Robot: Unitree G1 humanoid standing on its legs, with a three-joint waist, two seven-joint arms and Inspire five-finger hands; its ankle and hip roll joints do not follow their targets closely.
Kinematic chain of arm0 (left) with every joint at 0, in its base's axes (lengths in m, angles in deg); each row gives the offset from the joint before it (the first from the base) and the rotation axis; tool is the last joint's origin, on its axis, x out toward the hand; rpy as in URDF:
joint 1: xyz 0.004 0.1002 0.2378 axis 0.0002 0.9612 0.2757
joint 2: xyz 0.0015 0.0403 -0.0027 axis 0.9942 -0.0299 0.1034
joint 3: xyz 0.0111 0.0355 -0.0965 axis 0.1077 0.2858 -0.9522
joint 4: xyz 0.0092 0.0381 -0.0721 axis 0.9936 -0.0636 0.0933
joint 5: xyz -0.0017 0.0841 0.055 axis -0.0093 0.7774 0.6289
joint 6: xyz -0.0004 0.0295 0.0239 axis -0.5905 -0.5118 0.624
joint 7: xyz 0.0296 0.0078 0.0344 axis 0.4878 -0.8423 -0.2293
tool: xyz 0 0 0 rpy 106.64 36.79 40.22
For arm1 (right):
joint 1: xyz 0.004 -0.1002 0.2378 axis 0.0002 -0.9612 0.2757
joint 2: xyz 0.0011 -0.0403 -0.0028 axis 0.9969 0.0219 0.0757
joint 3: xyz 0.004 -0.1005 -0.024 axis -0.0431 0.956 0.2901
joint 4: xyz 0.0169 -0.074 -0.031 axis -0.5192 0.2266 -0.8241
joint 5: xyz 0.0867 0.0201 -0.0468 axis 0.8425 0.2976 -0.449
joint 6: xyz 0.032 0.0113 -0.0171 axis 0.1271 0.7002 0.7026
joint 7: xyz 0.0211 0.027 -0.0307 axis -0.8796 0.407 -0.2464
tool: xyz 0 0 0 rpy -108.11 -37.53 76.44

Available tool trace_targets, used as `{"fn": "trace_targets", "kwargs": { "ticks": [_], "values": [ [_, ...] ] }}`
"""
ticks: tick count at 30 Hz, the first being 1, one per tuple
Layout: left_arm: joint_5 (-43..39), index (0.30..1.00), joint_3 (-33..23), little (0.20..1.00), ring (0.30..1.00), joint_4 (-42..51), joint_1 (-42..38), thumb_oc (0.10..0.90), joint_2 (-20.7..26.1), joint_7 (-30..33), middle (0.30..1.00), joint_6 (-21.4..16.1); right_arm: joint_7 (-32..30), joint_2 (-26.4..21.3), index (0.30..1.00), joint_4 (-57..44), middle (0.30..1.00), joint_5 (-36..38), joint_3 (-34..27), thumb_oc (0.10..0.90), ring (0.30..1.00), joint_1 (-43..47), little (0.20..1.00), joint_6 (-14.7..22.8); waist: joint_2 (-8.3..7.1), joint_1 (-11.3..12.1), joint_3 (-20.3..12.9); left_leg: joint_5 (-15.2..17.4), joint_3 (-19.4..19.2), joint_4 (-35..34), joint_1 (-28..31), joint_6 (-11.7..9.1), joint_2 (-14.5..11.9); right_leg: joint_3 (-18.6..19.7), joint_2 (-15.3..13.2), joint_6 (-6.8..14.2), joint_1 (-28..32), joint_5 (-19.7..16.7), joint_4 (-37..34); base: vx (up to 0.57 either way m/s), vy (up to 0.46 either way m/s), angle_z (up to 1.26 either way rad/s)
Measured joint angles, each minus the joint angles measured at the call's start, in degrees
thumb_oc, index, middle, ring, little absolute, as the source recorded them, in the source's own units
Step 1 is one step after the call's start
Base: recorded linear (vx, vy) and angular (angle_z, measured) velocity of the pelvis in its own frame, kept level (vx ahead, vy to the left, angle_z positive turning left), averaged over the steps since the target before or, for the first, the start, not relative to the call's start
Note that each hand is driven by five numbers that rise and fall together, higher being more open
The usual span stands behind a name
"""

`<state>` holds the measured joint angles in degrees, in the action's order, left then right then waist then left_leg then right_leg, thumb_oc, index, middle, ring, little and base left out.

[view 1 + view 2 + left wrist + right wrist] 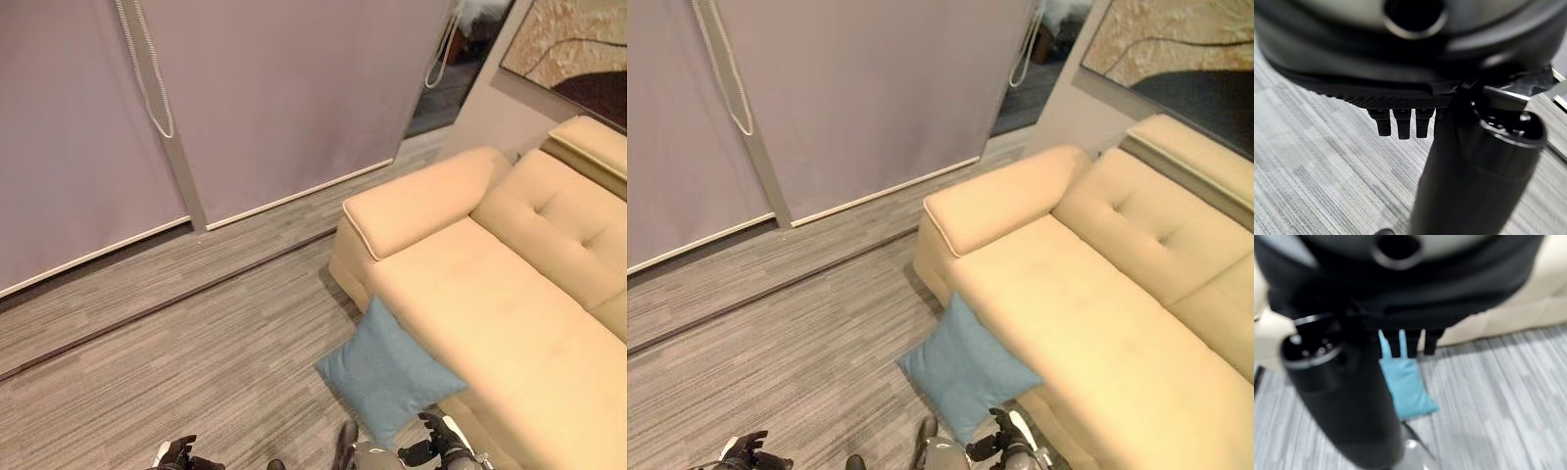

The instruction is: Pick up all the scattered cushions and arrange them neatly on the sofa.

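Right hand (446,441) low by the sofa front, fingers straight and empty, left hand (176,453) likewise relaxed above grey floor (196,343), blue cushion (389,372) leaning against the cream sofa (490,304) base.

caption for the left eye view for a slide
Blue cushion on the floor, leaning against the beige sofa.

A cushion (390,372) leans against the sofa (509,323) front (on the floor (176,343)), sofa right.
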<state>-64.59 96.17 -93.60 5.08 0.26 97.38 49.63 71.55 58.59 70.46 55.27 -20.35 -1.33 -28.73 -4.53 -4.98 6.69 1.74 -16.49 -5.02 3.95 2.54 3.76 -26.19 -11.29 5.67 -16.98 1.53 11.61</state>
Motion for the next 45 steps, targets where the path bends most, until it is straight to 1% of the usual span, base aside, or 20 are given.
{"fn": "trace_targets", "kwargs": {
  "ticks": [3, 4, 6, 7, 9, 11, 16, 17, 18, 19, 22, 25, 26, 31, 32, 33, 36, 38, 40, 45],
  "values": [
    [1.01, 0.900, 0.67, 0.900, 0.900, 0.08, 0.36, 0.800, -1.29, -0.07, 0.900, 0.16, 0.31, -0.05, 0.900, -0.05, 0.900, 0.00, 0.02, 0.800, 0.900, -1.63, 0.900, 0.10, 1.21, -0.62, 0.48, 1.92, 1.52, 4.28, 2.09, -3.62, -3.65, 0.88, 4.93, -4.33, 6.41, -3.23, -4.75, 0.24, -0.171, 0.04],
    [1.48, 0.900, 0.80, 0.900, 0.900, 0.09, 0.56, 0.800, -2.45, -0.47, 0.900, 0.10, 0.56, -0.06, 0.900, 0.05, 0.900, 0.03, -0.89, 0.800, 0.900, -2.67, 0.900, 0.13, 0.61, -0.12, 0.36, 2.87, 1.40, 12.56, 1.43, -5.28, -4.39, 2.54, 6.22, -6.56, 11.33, -2.99, -9.49, 0.18, -0.100, 0.00],
    [1.76, 0.900, 1.04, 0.900, 0.900, 0.17, 1.21, 0.800, -3.26, -1.09, 0.900, -0.17, 0.42, -0.41, 0.900, -0.11, 0.900, 0.15, -1.20, 0.800, 0.900, -2.68, 0.900, 0.28, -0.25, 1.07, -0.62, 4.93, 1.64, 24.24, -3.58, -6.80, -5.83, 4.75, 6.51, -8.11, 13.98, -3.82, -11.97, 0.08, 0.021, -0.60],
    [1.75, 0.900, 0.77, 0.900, 0.900, 0.83, 1.14, 0.800, -3.73, -1.04, 0.900, -0.21, 0.41, -1.28, 0.900, -1.08, 0.900, 0.26, -1.01, 0.800, 0.900, -2.41, 0.900, 0.39, 0.42, 1.22, -0.82, 5.49, 4.45, 26.35, -5.82, -7.68, -5.82, 6.57, 7.51, -8.91, 14.62, -3.78, -13.05, 0.11, 0.038, -0.91],
    [1.76, 0.900, 0.71, 0.900, 0.900, 2.14, 0.62, 0.800, -3.83, -1.07, 0.900, -0.41, 0.42, -1.89, 0.900, -1.13, 0.900, 0.30, -0.47, 0.800, 0.900, -0.39, 0.900, 0.38, 0.76, 1.32, -0.76, 5.47, 8.87, 25.86, -9.69, -7.75, -5.84, 9.05, 8.70, -10.10, 15.61, -3.94, -14.73, 0.09, 0.029, -0.69],
    [1.75, 0.900, 0.73, 0.900, 0.900, 2.54, -0.06, 0.800, -3.79, -1.15, 0.900, -0.76, 0.32, -1.93, 0.900, -1.27, 0.900, 0.51, -0.29, 0.800, 0.900, 0.30, 0.900, 0.44, 0.09, 0.70, -0.36, 3.93, 11.37, 18.58, -12.02, -9.36, -6.24, 10.12, 9.74, -10.23, 18.43, -3.58, -16.10, 0.13, 0.052, -0.68],
    [0.97, 0.900, 1.14, 0.900, 0.900, 1.67, -1.72, 0.800, -3.45, -1.17, 0.900, -1.40, -0.63, -2.13, 0.900, 0.12, 0.900, 1.36, -0.14, 0.800, 0.900, 1.95, 0.900, 0.42, -0.82, 1.30, 0.21, -1.32, 22.89, 9.14, -14.67, -8.92, -3.86, 19.13, 11.06, -9.25, 19.90, -2.78, -16.80, 0.10, 0.098, -0.97],
    [0.97, 0.900, 1.32, 0.900, 0.900, 1.66, -1.63, 0.800, -3.75, -1.17, 0.900, -1.42, -0.64, -2.79, 0.900, 0.86, 0.900, 1.53, -0.19, 0.800, 0.900, 2.29, 0.900, 0.34, 0.30, 1.27, 0.41, -7.41, 23.56, 9.00, -14.72, -8.67, -3.98, 21.55, 12.36, -8.26, 20.70, -2.17, -16.78, 0.12, 0.168, -1.08],
    [0.99, 0.900, 1.34, 0.900, 0.900, 1.65, -1.80, 0.800, -4.35, -1.19, 0.900, -1.42, -0.68, -3.48, 0.900, 0.98, 0.900, 1.55, -0.12, 0.800, 0.900, 1.54, 0.900, 0.22, 1.60, 0.87, 0.46, -8.80, 24.18, 8.80, -13.40, -7.79, -4.58, 22.70, 13.16, -7.85, 21.34, -1.81, -16.81, 0.14, 0.232, -0.92],
    [1.00, 0.900, 1.41, 0.900, 0.900, 0.95, -1.23, 0.800, -4.47, -1.35, 0.900, -1.39, -0.75, -3.17, 0.900, 1.81, 0.900, 1.56, -0.68, 0.800, 0.900, 1.14, 0.900, 0.19, 1.66, 0.85, 0.26, -7.60, 23.51, 6.92, -11.46, -5.60, -4.96, 24.13, 13.22, -7.01, 22.17, -0.75, -16.58, 0.04, 0.133, -0.58],
    [1.02, 0.900, 3.01, 0.900, 0.900, 0.43, -1.63, 0.800, -4.09, -1.34, 0.900, -1.10, -0.56, -2.53, 0.900, 3.16, 0.900, 1.96, -0.68, 0.800, 0.900, 0.03, 0.900, -0.04, 0.55, 1.10, 0.00, -8.10, 18.77, 2.35, -7.81, -3.18, -2.99, 28.16, 9.98, -3.67, 19.08, 2.77, -10.83, 0.05, 0.187, -0.63],
    [1.02, 0.900, 3.03, 0.900, 0.900, 0.02, -1.64, 0.800, -3.80, -1.27, 0.900, -0.95, -0.51, -1.86, 0.900, 3.02, 0.900, 1.96, -0.50, 0.800, 0.900, -0.28, 0.900, 0.00, 0.77, 1.03, 0.16, -7.70, 16.26, 1.62, -6.54, -2.54, -1.53, 28.51, 7.99, -2.02, 17.94, 3.70, -9.17, -0.03, 0.147, -0.60],
    [1.02, 0.900, 2.99, 0.900, 0.900, 0.06, -1.56, 0.800, -3.14, -1.14, 0.900, -0.96, -0.49, -1.09, 0.900, 2.82, 0.900, 1.95, -0.48, 0.800, 0.900, 0.90, 0.900, 0.05, 1.16, 2.74, 0.45, -7.63, 13.25, 0.90, -6.21, -2.43, -1.65, 29.88, 7.90, -1.48, 15.63, 3.83, -7.14, -0.05, 0.125, -0.92],
    [1.04, 0.900, 3.00, 0.900, 0.900, 0.10, -1.61, 0.800, -1.29, -1.10, 0.900, -0.92, -0.47, 0.10, 0.900, 0.49, 0.900, 1.96, 0.53, 0.800, 0.900, 2.78, 0.900, 0.21, 1.62, 3.24, 1.67, -7.18, 9.17, 0.66, -6.06, -1.61, -1.51, 31.22, 7.66, -0.67, 12.63, 2.69, -5.70, -0.10, 0.056, -0.64],
    [1.04, 0.900, 3.01, 0.900, 0.900, 0.32, -1.62, 0.800, -0.74, -1.07, 0.900, -0.92, -0.54, 0.26, 0.900, -0.52, 0.900, 1.98, 0.52, 0.800, 0.900, 4.64, 0.900, 0.52, 2.00, 4.52, 3.22, -7.14, 4.95, 0.50, -6.11, -1.12, -3.05, 27.25, 7.44, 0.43, 10.86, 0.36, -6.36, -0.07, -0.017, -1.43],
    [1.03, 0.900, 2.84, 0.900, 0.900, 0.47, -1.63, 0.800, -0.50, -1.05, 0.900, -0.90, -0.50, 0.34, 0.900, -0.93, 0.900, 1.99, 0.62, 0.800, 0.900, 5.90, 0.900, 0.50, 2.40, 5.93, 4.15, -6.57, 2.85, 0.83, -6.47, -0.17, -3.66, 21.44, 6.56, -1.26, 9.92, 1.29, -6.56, -0.05, -0.019, -1.19],
    [1.01, 0.900, 2.83, 0.900, 0.900, 2.41, -1.58, 0.800, -0.04, -1.07, 0.900, -0.96, -0.71, -0.08, 0.900, -1.23, 0.900, 2.04, 0.47, 0.800, 0.900, 5.06, 0.900, 0.32, 2.61, 6.13, 4.39, -6.72, 2.29, -0.09, -6.83, -0.67, -4.25, 12.36, 1.95, 0.72, 11.89, 2.56, -3.58, -0.05, -0.040, -0.25],
    [1.00, 0.900, 2.84, 0.900, 0.900, 2.71, -1.20, 0.800, 0.37, -0.94, 0.900, -0.95, -0.70, 0.00, 0.900, -1.29, 0.900, 2.06, 0.45, 0.800, 0.900, 4.90, 0.900, 0.29, 1.78, 7.63, 4.30, -6.94, 1.28, -0.07, -7.08, -1.60, -4.30, 12.02, 1.16, 0.72, 12.30, 2.02, -5.16, -0.06, -0.118, -0.40],
    [0.99, 0.900, 3.02, 0.900, 0.900, 2.66, -0.73, 0.800, -0.40, -1.10, 0.900, -0.84, -0.80, -0.82, 0.900, -1.39, 0.900, 2.28, 0.39, 0.800, 0.900, 4.53, 0.900, 0.37, 3.11, 6.48, 4.01, -7.77, 1.99, -0.03, -7.77, -2.79, -5.54, 12.04, 3.03, -0.15, 13.25, 0.71, -8.49, -0.07, -0.110, -0.09],
    [-0.85, 0.900, 3.07, 0.900, 0.900, 4.74, -2.44, 0.800, -1.01, -0.94, 0.900, -0.95, -2.49, -2.52, 0.900, -1.17, 0.900, 3.37, -1.05, 0.800, 0.900, 4.83, 0.900, 0.21, 3.68, 5.65, 3.87, -8.28, 5.46, 4.37, -14.77, -3.05, -7.59, 12.20, 5.49, -2.22, 9.22, -0.94, -9.56, -0.13, -0.124, -0.05]
  ]
}}
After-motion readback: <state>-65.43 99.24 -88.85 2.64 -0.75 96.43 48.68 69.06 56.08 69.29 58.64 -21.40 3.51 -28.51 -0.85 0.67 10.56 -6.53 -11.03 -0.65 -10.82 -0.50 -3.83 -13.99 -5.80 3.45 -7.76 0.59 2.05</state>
